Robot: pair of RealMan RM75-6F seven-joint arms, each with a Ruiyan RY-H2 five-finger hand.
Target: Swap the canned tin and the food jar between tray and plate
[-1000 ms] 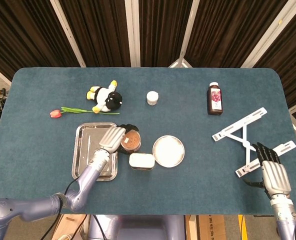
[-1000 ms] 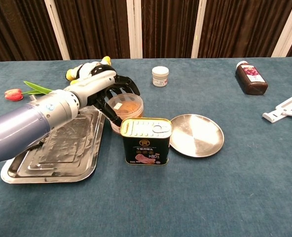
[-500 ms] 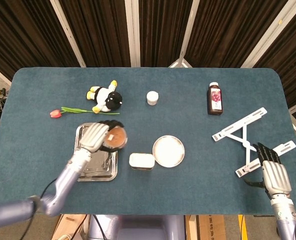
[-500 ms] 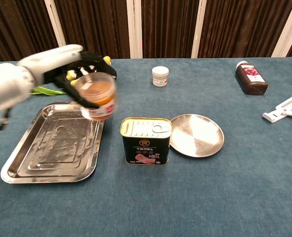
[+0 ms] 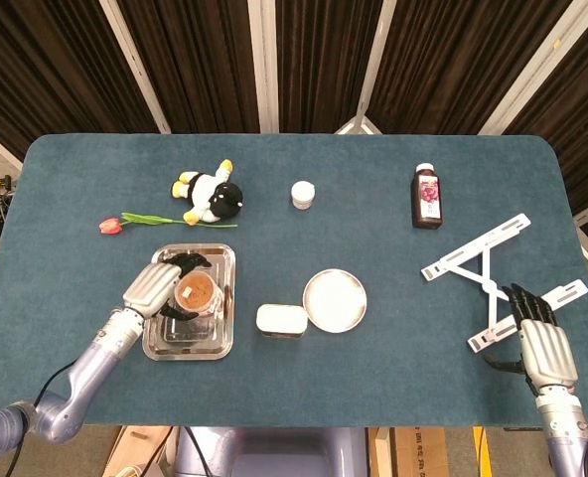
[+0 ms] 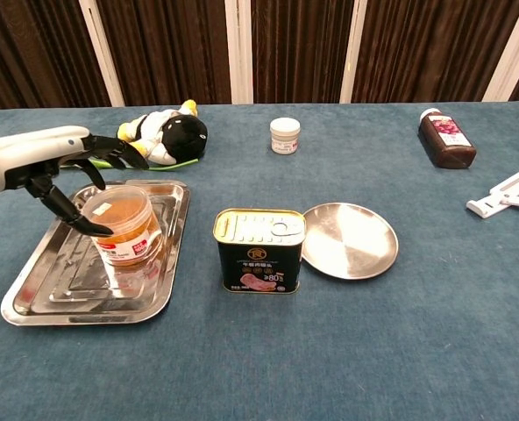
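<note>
My left hand [image 5: 153, 288] is letting go of the food jar [image 5: 197, 294], a clear tub of orange-brown paste, inside the steel tray [image 5: 200, 340]. In the chest view the fingers of the left hand [image 6: 53, 162] are spread around the jar [image 6: 124, 226], which rests in the tray [image 6: 58, 282]. The black canned tin [image 5: 281, 320] stands on the cloth between the tray and the round steel plate [image 5: 335, 300], which holds nothing. My right hand [image 5: 542, 343] rests at the near right, holding nothing.
A penguin plush [image 5: 210, 194] and a tulip [image 5: 125, 221] lie behind the tray. A small white jar [image 5: 303, 194] stands and a dark bottle [image 5: 427, 196] lies further back. A white folding stand [image 5: 493, 273] lies just ahead of my right hand.
My left hand lifted the food jar from beside the tin, carried it left and lowered it into the tray. The right hand has not moved.
</note>
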